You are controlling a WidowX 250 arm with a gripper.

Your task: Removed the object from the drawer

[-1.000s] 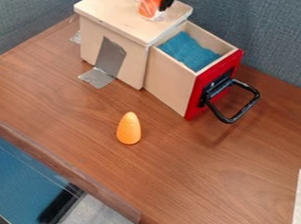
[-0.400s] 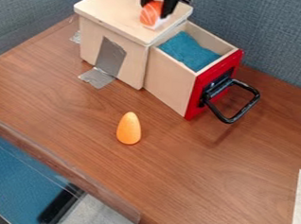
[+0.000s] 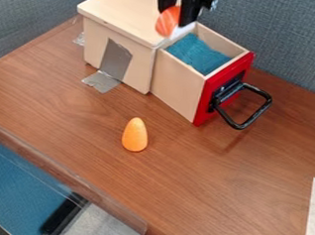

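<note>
At the top of the view the black gripper hangs over the seam between the wooden box's top and the drawer. It is shut on an orange-and-white sushi piece, held above the drawer's back left edge. The drawer, with a red front and a black handle, stands pulled out of the box. Inside the drawer lies a blue cloth.
An orange egg-like cone stands on the wooden table, in front of the drawer. Grey tape runs from the box's side onto the table. A grey fabric wall rises behind.
The gripper has moved right and down in the view with the sushi piece, from over the box's top to beside the drawer's back edge. The drawer and the orange cone have stayed put.
</note>
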